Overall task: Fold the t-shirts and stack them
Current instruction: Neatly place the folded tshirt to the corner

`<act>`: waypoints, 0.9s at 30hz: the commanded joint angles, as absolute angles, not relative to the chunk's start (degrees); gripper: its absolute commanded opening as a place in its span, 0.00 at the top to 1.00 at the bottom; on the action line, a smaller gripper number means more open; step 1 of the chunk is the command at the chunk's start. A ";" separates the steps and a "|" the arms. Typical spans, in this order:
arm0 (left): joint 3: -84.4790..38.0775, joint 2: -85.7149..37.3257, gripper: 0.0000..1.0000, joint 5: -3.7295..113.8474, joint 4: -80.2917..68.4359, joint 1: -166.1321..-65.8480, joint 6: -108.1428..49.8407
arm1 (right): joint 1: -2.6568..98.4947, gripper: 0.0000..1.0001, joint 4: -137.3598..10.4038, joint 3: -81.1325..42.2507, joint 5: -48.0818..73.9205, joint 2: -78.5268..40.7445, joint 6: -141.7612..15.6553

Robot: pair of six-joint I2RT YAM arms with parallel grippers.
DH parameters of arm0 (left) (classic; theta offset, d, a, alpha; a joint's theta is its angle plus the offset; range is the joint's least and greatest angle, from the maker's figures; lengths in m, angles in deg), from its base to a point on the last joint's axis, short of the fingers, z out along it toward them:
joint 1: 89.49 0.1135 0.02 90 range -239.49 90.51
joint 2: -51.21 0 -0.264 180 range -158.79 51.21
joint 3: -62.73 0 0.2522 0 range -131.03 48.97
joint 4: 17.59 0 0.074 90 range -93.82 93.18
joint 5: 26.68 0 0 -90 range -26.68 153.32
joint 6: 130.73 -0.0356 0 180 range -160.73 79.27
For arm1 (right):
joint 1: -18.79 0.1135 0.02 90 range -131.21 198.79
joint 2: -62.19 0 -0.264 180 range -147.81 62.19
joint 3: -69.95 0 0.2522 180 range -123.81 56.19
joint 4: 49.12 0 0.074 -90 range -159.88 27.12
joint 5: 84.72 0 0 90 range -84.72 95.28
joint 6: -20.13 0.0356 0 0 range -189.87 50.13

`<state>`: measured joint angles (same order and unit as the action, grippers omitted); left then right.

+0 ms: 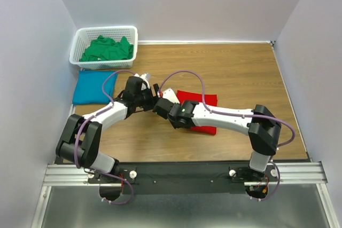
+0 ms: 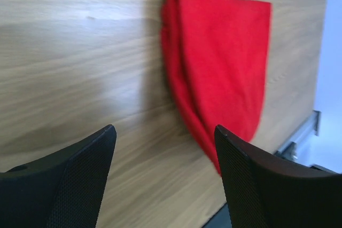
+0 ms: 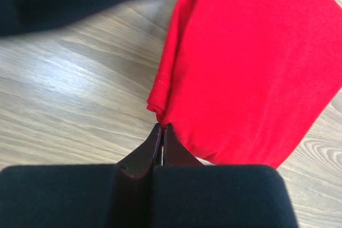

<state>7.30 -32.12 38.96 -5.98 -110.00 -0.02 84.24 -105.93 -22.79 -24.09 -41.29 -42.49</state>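
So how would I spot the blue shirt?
Find the white basket at the far left of the table. The blue shirt lies folded just in front of it. The green shirt is inside it; the red shirt lies mid-table.

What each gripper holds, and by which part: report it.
Left gripper open, holding nothing. Right gripper shut at a corner of the red t-shirt, apparently pinching it there; the pinch itself is hidden.

red tee [image 1: 210,100], teal tee [image 1: 91,86], green tee [image 1: 107,50]
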 commanded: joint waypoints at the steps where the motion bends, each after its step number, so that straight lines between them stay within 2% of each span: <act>1: 6.26 -34.82 0.18 35.81 -13.12 -112.69 8.38 | 83.39 0.99 -102.88 -18.79 -25.04 -38.54 -41.48; 10: 6.07 -42.56 0.16 36.07 -20.25 -119.45 18.14 | 82.34 0.99 -100.32 -15.00 -23.55 -35.90 -40.51; 23: 9.07 -44.94 0.16 42.84 -21.14 -122.62 22.46 | 81.81 0.99 -99.53 -15.35 -22.94 -35.81 -40.69; 27: 8.89 -46.43 0.25 43.63 -21.93 -122.98 22.46 | 81.90 0.99 -99.45 -15.17 -22.94 -35.81 -40.60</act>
<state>8.54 -44.90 41.19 -20.14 -122.27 21.68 82.08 -100.95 -15.53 -22.97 -37.01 -41.42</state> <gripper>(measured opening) 0.790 0.012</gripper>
